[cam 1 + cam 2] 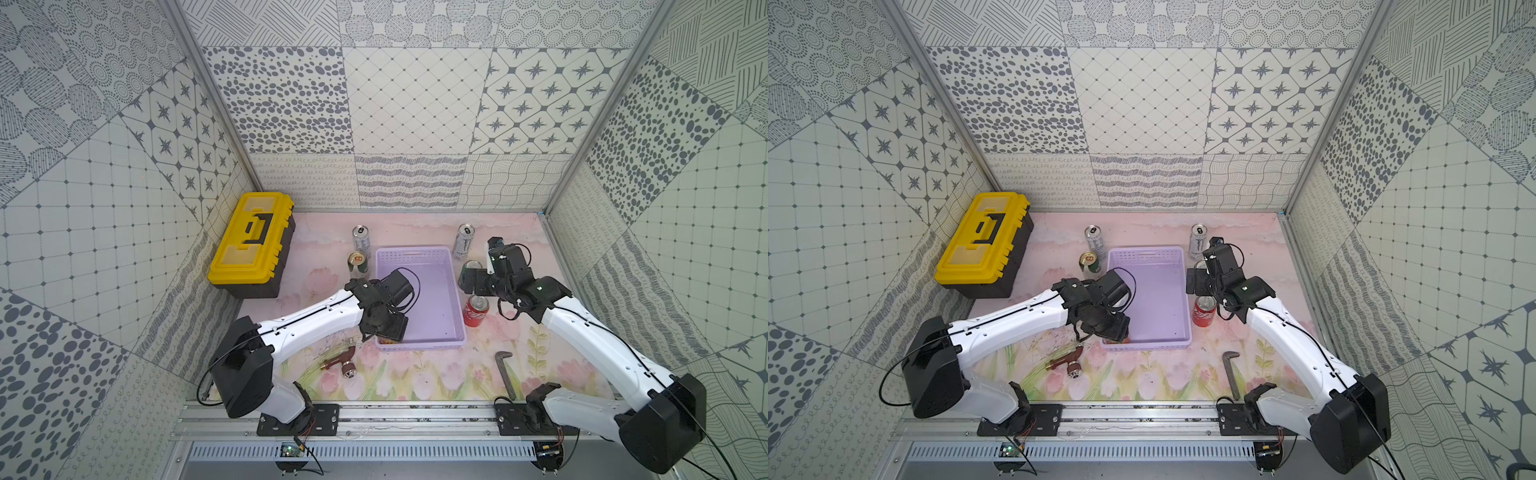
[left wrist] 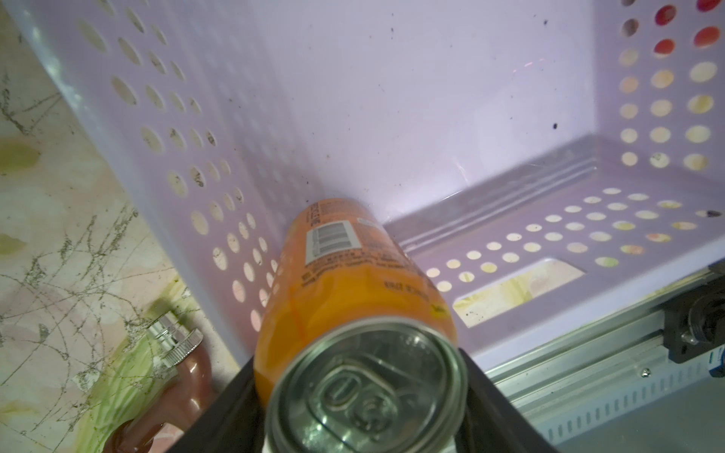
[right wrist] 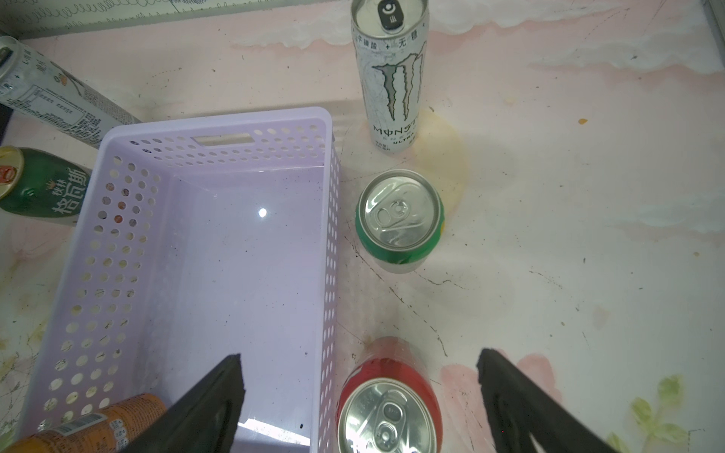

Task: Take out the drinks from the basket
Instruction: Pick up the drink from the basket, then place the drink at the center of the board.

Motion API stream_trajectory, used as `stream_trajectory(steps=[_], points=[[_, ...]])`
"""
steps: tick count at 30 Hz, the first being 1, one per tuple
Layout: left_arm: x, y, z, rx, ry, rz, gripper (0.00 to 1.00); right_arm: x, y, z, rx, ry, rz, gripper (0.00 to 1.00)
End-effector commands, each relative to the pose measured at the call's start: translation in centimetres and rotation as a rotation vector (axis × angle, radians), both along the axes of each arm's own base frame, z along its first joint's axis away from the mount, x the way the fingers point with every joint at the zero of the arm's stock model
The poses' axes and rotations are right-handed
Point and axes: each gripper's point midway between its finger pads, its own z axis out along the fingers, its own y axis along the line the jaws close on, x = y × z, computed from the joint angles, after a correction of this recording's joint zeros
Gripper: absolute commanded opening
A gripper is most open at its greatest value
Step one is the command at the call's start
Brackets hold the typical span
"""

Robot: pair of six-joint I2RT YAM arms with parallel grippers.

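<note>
In the basket [image 1: 436,299], just one drink: orange can [image 2: 353,282], standing in the near left corner, base close to where two perforated walls meet. From above, left gripper [image 1: 386,332] reaching down into that corner, black fingers [image 2: 231,412] flanking the can's top on both sides and lying close against it. Pinching it, not merely bracketing it.

Outside on the table [image 1: 415,382], five cans, all upright.
- **Left of the basket:** tall white can [image 1: 360,241] by the far corner, and dark green can [image 1: 357,266] a little nearer, close to the basket's wall.
- **Right of the basket:** second white can [image 1: 463,243] near the far corner, then green can [image 3: 400,219] beside the right wall, partly hidden by the arm in both top views. Nearer again, red can [image 1: 476,312], just beside the same wall.

Over the red can, right gripper [image 3: 359,355] hovering with jaws spread wide. Silver top between them in the wrist view, both fingers clear of it.

At far left, yellow toolbox [image 1: 249,245], lid closed. By the basket's near left corner, tap [image 1: 338,361] lying on the table. Toward the right arm's base, wrench [image 1: 505,374] lying flat.
</note>
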Motion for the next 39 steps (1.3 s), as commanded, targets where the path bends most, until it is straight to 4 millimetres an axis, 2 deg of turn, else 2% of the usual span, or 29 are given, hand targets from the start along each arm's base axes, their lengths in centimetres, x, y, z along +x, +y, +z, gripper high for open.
stream_trajectory(steps=[1,7,11,16,21,25,28,35,39], points=[[0.5,-1.4,1.2,-0.054,-0.034,-0.016,0.51,0.4,0.0,0.8,0.025,-0.041,-0.005,0.97],[2.3,-1.9,5.3,-0.084,-0.14,-0.023,0.48,0.5,0.0,0.6,0.032,-0.036,-0.005,0.97],[3.5,-1.0,8.6,-0.071,-0.224,-0.021,0.48,0.6,0.0,0.9,0.042,-0.042,-0.006,0.97],[4.5,2.5,13.1,-0.069,-0.329,0.045,0.48,0.5,-0.1,1.2,0.052,-0.05,-0.006,0.97],[4.8,6.8,15.7,-0.04,-0.399,0.138,0.48,0.5,0.1,1.3,0.065,-0.049,0.0,0.97],[5.0,9.8,15.9,0.015,-0.432,0.204,0.48,0.5,0.1,1.3,0.072,-0.049,0.003,0.97],[5.6,11.2,14.8,-0.008,-0.424,0.275,0.47,0.6,0.2,1.1,0.076,-0.044,0.003,0.97],[8.7,11.1,11.1,-0.047,-0.378,0.366,0.43,0.6,-0.1,1.1,0.08,-0.047,-0.004,0.97],[10.2,10.2,8.9,-0.048,-0.344,0.374,0.43,0.6,-0.3,1.0,0.079,-0.047,-0.01,0.97]])
